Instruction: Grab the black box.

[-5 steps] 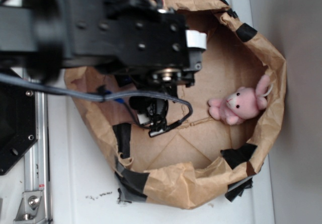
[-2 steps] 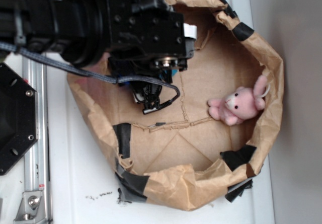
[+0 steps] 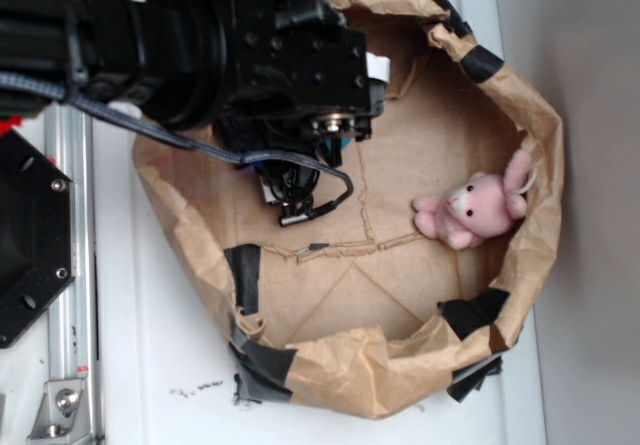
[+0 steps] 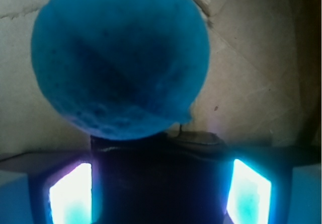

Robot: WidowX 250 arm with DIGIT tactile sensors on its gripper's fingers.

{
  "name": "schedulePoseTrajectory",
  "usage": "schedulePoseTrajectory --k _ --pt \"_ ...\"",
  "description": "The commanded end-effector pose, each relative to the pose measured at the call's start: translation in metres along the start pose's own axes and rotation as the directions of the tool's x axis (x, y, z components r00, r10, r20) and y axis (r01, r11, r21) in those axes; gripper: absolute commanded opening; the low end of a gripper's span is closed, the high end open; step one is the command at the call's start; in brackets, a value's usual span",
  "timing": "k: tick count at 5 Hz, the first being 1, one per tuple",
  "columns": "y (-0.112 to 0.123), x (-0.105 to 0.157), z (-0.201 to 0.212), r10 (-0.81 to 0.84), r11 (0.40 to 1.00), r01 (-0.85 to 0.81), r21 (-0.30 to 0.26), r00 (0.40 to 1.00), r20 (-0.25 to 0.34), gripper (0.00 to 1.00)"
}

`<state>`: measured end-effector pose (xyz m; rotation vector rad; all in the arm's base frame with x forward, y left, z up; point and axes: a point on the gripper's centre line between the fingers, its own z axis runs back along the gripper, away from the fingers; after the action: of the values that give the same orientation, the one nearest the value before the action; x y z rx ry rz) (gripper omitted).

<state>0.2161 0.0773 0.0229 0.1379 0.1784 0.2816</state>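
The black box (image 4: 158, 178) lies low in the wrist view, directly between the two glowing fingers (image 4: 70, 194) of the gripper (image 4: 158, 196), its near part running out of the picture at the bottom. It is so dark that only its upper edge can be made out, running level from side to side; being cut off, its long axis cannot be told. The blue ball (image 4: 121, 58) sits just beyond it, filling the upper left of that view and hiding the box's far edge, and whether the two touch is unclear. The fingers stand apart on either side of the box with a thin gap at each flank, so the hand is spread and not clamped. In the exterior view the arm (image 3: 200, 50) covers the upper left of the brown paper bowl (image 3: 400, 365), and neither box nor fingertips can be seen beneath it; only a sliver of blue shows under the wrist. A pink plush rabbit (image 3: 475, 208) lies near the bowl's right wall, well apart from the arm. Black tape patches (image 3: 243, 275) dot the paper rim.
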Motion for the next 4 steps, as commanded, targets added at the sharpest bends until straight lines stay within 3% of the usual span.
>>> schedulePoseTrajectory --k 1,2,3,4 --pt "0.003 0.010 -0.017 0.050 0.999 -0.049 0.023 0.997 -0.060 1.00" --pt "-0.007 -0.009 -0.022 0.021 0.999 -0.025 -0.041 0.996 -0.082 0.00" --pt "-0.007 -0.020 -0.002 -0.012 0.999 0.010 -0.044 0.999 -0.041 0.00" --pt "-0.007 -0.024 0.042 -0.054 0.994 0.053 -0.094 0.998 -0.011 0.00"
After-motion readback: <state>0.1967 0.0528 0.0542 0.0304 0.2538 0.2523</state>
